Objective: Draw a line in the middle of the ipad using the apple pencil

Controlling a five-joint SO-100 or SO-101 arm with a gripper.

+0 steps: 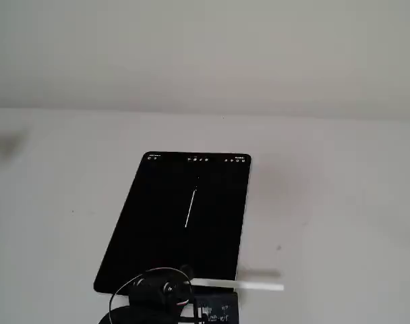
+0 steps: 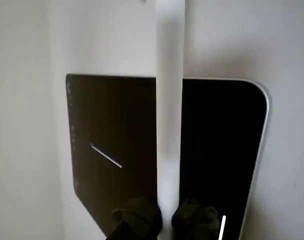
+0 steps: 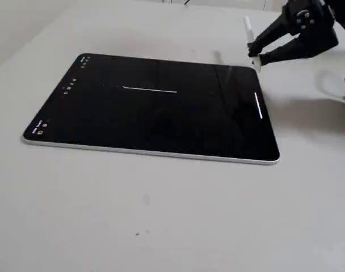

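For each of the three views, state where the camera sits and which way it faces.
A fixed view: high behind the arm, facing the far wall over the ipad; the dark gripper shows at the bottom edge.
Wrist view: on the arm, looking along the apple pencil between two fingers.
Another fixed view: low at the table's side, facing across the ipad; the gripper enters top right.
All three show the line on the screen.
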